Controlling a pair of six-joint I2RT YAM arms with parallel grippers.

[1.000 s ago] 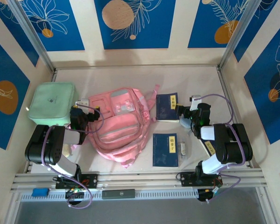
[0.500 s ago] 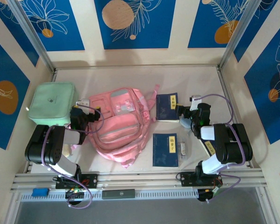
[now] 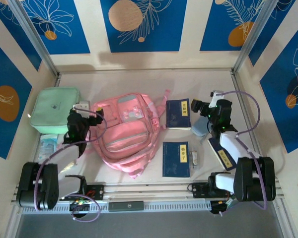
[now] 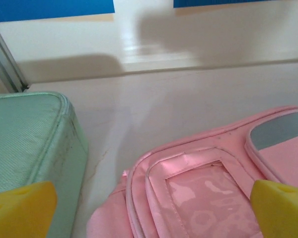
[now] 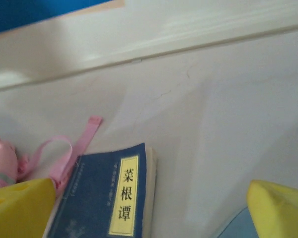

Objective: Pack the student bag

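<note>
The student bag [image 3: 124, 131], a soft pink backpack, lies flat in the middle of the table. My left gripper [image 3: 84, 115] hangs open at the bag's upper left corner, between it and the mint-green case [image 3: 55, 109]. In the left wrist view the yellow fingertips [image 4: 20, 210] stand wide apart over the bag's pocket [image 4: 203, 193], with nothing held. My right gripper [image 3: 198, 106] is open just right of a dark blue book [image 3: 178, 113]. In the right wrist view that book [image 5: 107, 198] lies low between the yellow fingertips [image 5: 280, 208], beside a pink strap [image 5: 64, 148].
A second blue book [image 3: 176, 158] lies near the front with a small white object [image 3: 193, 157] beside it. A third book [image 3: 221, 152] sits under the right arm. A pale blue item [image 3: 199, 126] lies below the right gripper. A packet [image 3: 48, 145] lies below the mint case.
Both arms have risen. The left gripper has moved toward the back left, the right gripper toward the back. The packet and more of the third book have come into sight.
</note>
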